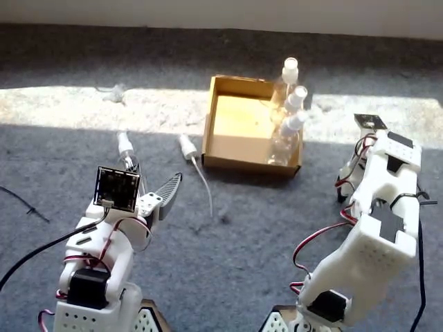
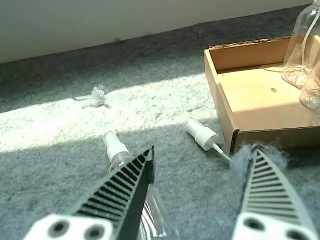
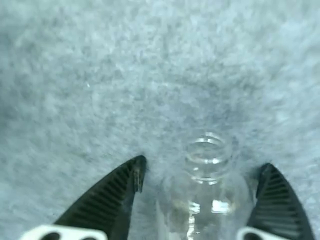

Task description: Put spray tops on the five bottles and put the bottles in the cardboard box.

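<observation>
A cardboard box [image 1: 221,160] lies on the grey carpet, with three capped clear bottles [image 1: 291,114] standing along one side of it. My left gripper [image 2: 200,160] is open well above the carpet. A capped bottle [image 2: 117,150] lies by one of its fingers, and a loose white spray top [image 2: 202,135] with a tube lies between it and the box [image 2: 225,105]. In the high view this gripper [image 1: 149,181] sits near that bottle [image 1: 126,147] and the spray top [image 1: 187,145]. My right gripper [image 3: 200,172] is open, its fingers on either side of a topless clear bottle [image 3: 207,165].
A small pale tuft [image 1: 114,91] lies on the sunlit strip of carpet beyond the left arm. A black cable [image 1: 21,204] runs at the left edge. The right arm [image 1: 381,207] stands right of the box, its body covering its gripper from above.
</observation>
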### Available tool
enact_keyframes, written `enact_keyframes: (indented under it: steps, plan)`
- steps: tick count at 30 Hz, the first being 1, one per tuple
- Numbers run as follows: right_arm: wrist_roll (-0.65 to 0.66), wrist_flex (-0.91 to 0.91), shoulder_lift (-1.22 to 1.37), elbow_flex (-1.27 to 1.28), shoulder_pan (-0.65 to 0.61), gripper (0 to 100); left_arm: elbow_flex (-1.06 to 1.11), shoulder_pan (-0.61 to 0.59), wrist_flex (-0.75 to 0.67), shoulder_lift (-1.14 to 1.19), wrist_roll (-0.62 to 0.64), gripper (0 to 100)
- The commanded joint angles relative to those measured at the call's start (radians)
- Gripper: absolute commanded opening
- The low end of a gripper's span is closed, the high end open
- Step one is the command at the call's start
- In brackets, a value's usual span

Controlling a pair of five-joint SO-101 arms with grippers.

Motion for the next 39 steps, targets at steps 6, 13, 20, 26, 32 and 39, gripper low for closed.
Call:
enact_keyframes:
  steps: [6, 13, 20, 26, 32, 39]
  plan:
    - [0.021, 0.008, -0.004, -0.03, 0.01, 25.5, -0.005, 0.015, -0.023, -0.002, 0.006, 27]
    - [0.023, 0.01, -0.004, -0.03, 0.012, 9.5, -0.005, 0.015, -0.023, -0.002, 0.006, 27]
    - [0.026, 0.116, -0.005, -0.11, 0.013, 0.4, -0.005, 0.015, -0.023, -0.002, 0.006, 27]
    - [0.021, 0.265, -0.061, -0.321, 0.079, 0.4, -0.012, 0.01, -0.023, -0.001, 0.006, 27]
    - [0.021, 0.191, -0.372, -0.239, 0.133, 0.4, -0.231, -0.101, 0.132, 0.073, 0.008, 27]
    - [0.021, -0.042, -0.878, 0.292, 0.025, 0.4, -0.481, -0.317, 0.135, 0.536, -0.123, 27]
